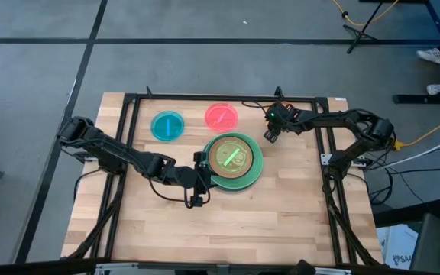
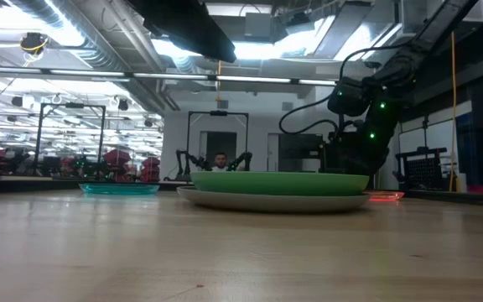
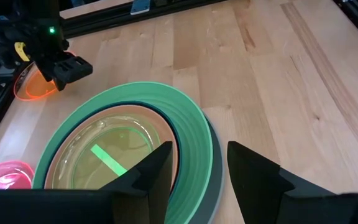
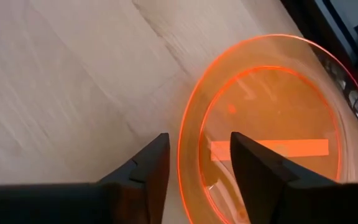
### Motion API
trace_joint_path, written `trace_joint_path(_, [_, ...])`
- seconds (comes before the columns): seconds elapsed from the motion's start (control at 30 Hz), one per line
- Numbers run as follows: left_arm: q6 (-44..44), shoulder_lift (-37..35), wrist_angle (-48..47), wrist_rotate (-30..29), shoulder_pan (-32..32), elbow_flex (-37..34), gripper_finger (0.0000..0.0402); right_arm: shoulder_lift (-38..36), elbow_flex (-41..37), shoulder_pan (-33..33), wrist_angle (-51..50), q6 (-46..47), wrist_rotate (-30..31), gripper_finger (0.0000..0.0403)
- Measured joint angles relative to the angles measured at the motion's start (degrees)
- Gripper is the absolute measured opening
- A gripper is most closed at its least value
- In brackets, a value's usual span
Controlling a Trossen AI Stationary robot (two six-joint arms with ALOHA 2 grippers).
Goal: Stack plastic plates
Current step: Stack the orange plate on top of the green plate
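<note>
- In the middle of the high view sits the stack of plates: a grey plate at the bottom, then a mint green plate, a dark teal rim, a brown plate, and a see-through lime plate on top.
- Above it and to the left, a blue plate and a pink plate lie alone on the wooden table.
- The orange plate lies near the right of the stack, under the right arm.
- The right gripper hangs just over the orange plate's rim. Its jaws are open, one on each side of the rim, holding nothing.
- The left gripper rests at the lower left of the stack. Its jaws are open too, holding nothing.
- The small plates look thin, light and stiff, and likely slippery.
- I think the best spot to pinch the orange plate is its raised rim, since the flat middle gives no grip.
- A weak pinch could let it slide out.
</note>
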Motion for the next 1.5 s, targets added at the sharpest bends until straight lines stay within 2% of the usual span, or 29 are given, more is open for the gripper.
trace_joint_path(0.23, [0.1,0.0,0.0,0.0,0.0,0.0,0.0147,0.4,0.0,0.0,0.1,0.0,0.0,0.0103])
trace_joint_path(0.57, [0.1,0.0,0.0,0.0,0.0,0.0,0.0147,3.7,0.2,0.2,1.9,-2.2,0.0,0.0056])
trace_joint_path(0.77, [0.0,0.0,0.0,0.0,0.0,0.0,0.0147,3.5,0.1,0.2,2.3,-3.5,0.0,0.0008])
trace_joint_path(1.1, [0.0,0.0,0.0,0.0,0.0,0.0,0.0147,3.1,0.0,2.1,2.4,-4.7,1.6,0.0002])
trace_joint_path(1.5, [0.0,0.0,0.0,0.0,0.0,0.0,0.0147,-3.5,0.0,12.5,2.5,-6.7,4.2,0.0002])
